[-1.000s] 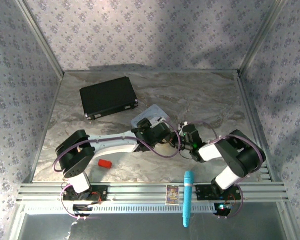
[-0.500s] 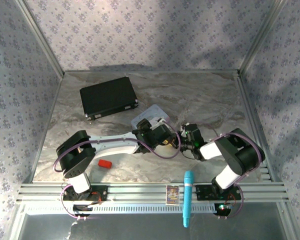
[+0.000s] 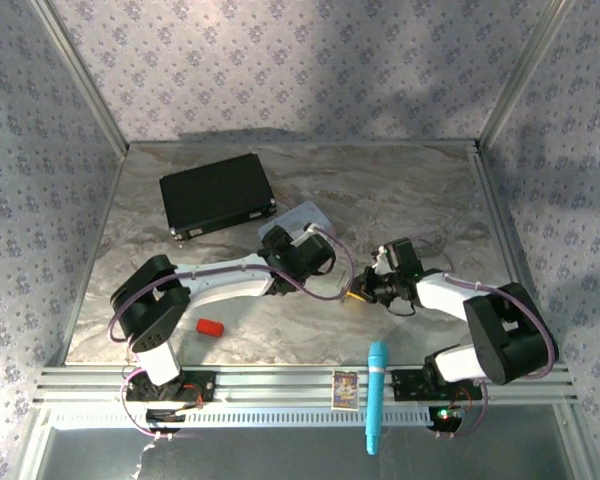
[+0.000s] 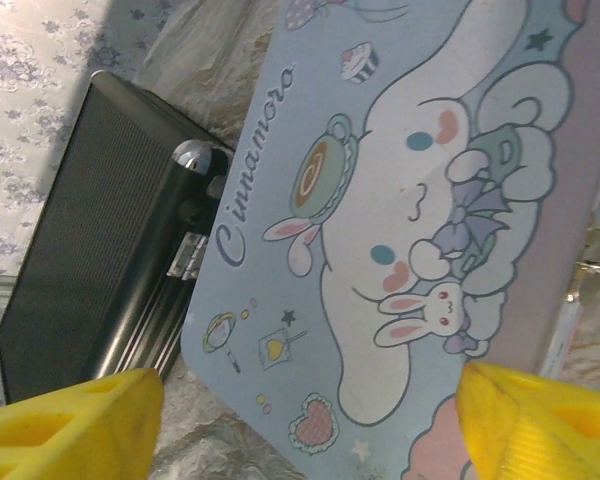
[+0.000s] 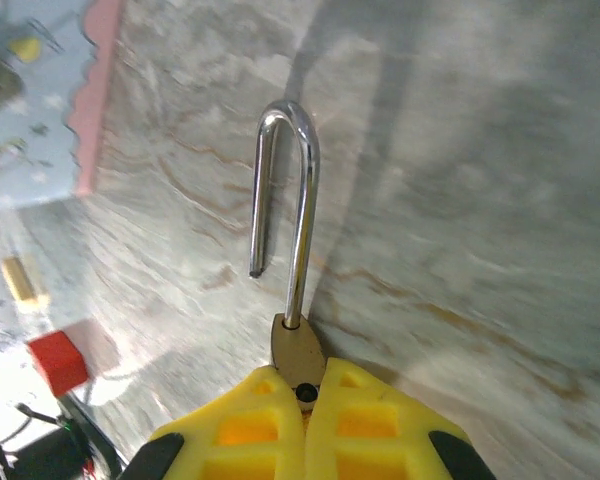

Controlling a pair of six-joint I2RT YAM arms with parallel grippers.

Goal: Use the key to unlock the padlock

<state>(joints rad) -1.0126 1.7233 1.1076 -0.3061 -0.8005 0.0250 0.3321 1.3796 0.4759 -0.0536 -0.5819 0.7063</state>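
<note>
Right wrist, one padlock [image 5: 295,350] clamped in right fingers [image 5: 360,420], one red block [image 5: 58,362], left fingers [image 4: 70,420] spread near one tin [image 4: 400,200]

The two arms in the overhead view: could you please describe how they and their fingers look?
The left arm and right arm have white links, bulky black joint housings and purple cables looping alongside. Left fingers and right fingers are bright yellow, the right ones with recessed pockets.

Open tabletop [image 3: 410,190] across far right. Far left blocked by black case [image 3: 217,194], pastel tin [image 3: 292,220] just beside it. Centre crowded by right claw [image 3: 368,291] clamped on padlock [image 5: 296,352]. Red block [image 3: 211,327] near front left edge.
</note>
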